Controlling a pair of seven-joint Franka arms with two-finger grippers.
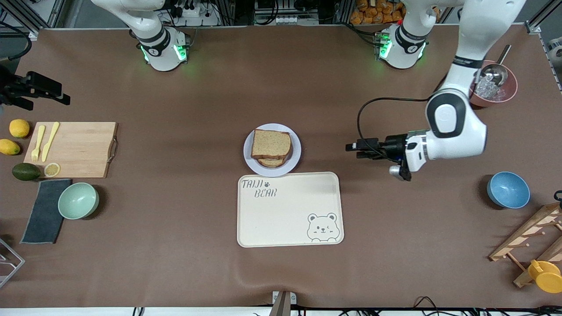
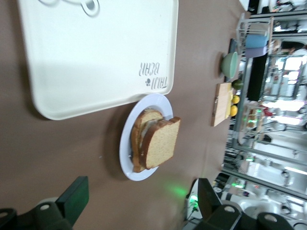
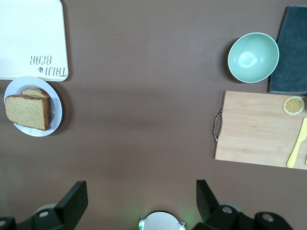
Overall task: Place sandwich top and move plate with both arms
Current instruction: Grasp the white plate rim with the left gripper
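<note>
The sandwich top (image 1: 271, 144), a brown bread slice, lies on the stacked sandwich on the pale round plate (image 1: 297, 153) at mid-table, just above the cream tray. A lower slice peeks out at the side nearer the front camera. My left gripper (image 1: 354, 149) hovers well above the table, open and empty, beside the plate toward the left arm's end, pointing at it. The left wrist view shows the sandwich top (image 2: 163, 141) and plate (image 2: 125, 148) ahead of the open left gripper (image 2: 141, 184). My right gripper (image 3: 139, 184) is open and empty, high over bare table by its own base, with the plate (image 3: 55, 120) well off.
The cream bear tray (image 1: 290, 210) touches the plate's nearer edge. A green bowl (image 1: 78, 200), dark cloth and cutting board (image 1: 79, 149) with cutlery lie at the right arm's end. At the left arm's end are a blue bowl (image 1: 508, 189), a reddish bowl with scoop (image 1: 494, 87) and a wooden rack (image 1: 535, 245).
</note>
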